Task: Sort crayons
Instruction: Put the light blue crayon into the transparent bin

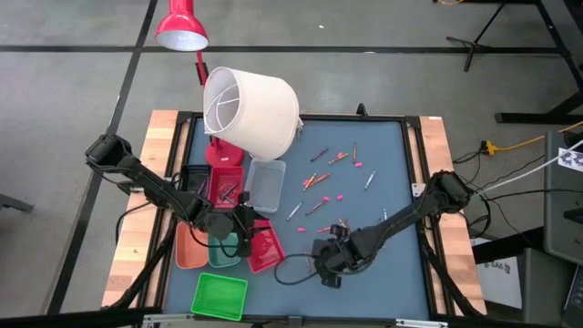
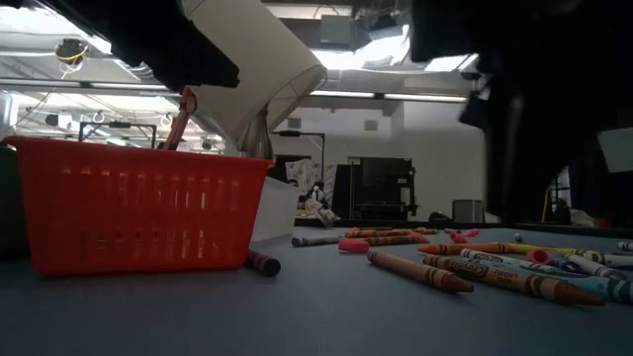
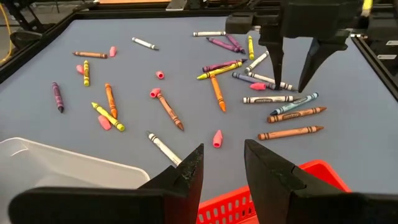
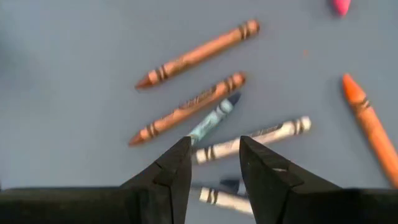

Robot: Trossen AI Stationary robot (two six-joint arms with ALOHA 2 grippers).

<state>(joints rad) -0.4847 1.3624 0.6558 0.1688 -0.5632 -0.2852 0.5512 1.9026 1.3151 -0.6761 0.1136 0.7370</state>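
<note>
Blue-grey surface (image 1: 383, 173) carries the crayons (image 3: 219, 87), scattered centre to 3 o'clock. Right tool (image 4: 213, 163) hangs spread over a blue crayon (image 4: 211, 120) packed between brown and white ones. Risk: closing here could catch a neighbour too or flick it away. Left tool (image 3: 222, 168) waits spread over the red basket (image 3: 273, 196) at 8 o'clock.

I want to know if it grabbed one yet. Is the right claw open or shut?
Open. The right claw hangs over the crayons with a gap between its fingers, and nothing is held in it.
</note>
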